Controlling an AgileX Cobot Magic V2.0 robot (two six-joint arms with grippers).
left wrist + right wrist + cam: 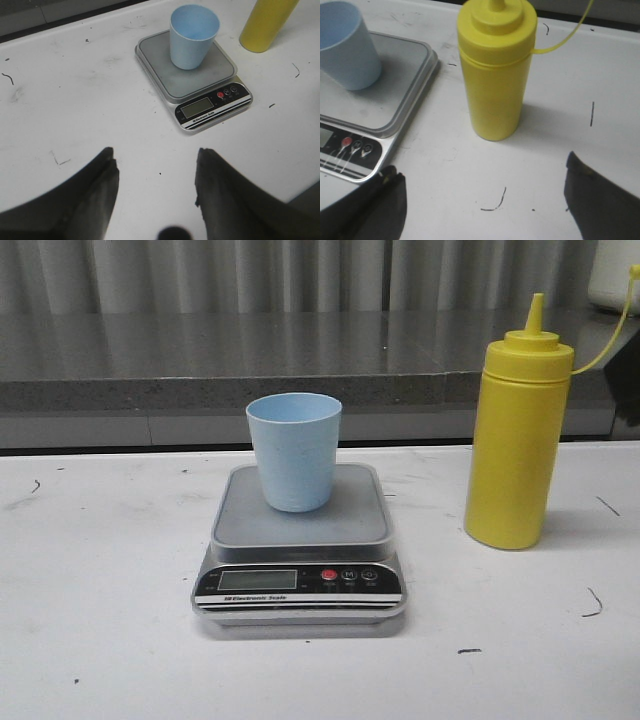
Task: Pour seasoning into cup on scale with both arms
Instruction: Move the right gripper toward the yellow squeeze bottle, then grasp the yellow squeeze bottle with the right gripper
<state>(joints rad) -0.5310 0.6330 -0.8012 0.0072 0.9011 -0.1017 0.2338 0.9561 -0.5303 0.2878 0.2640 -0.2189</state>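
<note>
White scuffed bench (100, 640): seasoning (517, 440) upright toward right edge, ahead of wide-open right gripper (485, 200); cup (294, 450) on scale (298, 540) mid-bench; left gripper (157, 172) open, farther off.

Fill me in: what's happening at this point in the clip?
Nothing is being handled yet. The cup stands upright on the scale, and the seasoning bottle stands upright on the table to the scale's right, apart from it. The left gripper and the right gripper are both open, holding nothing. Pouring hasn't begun.
</note>
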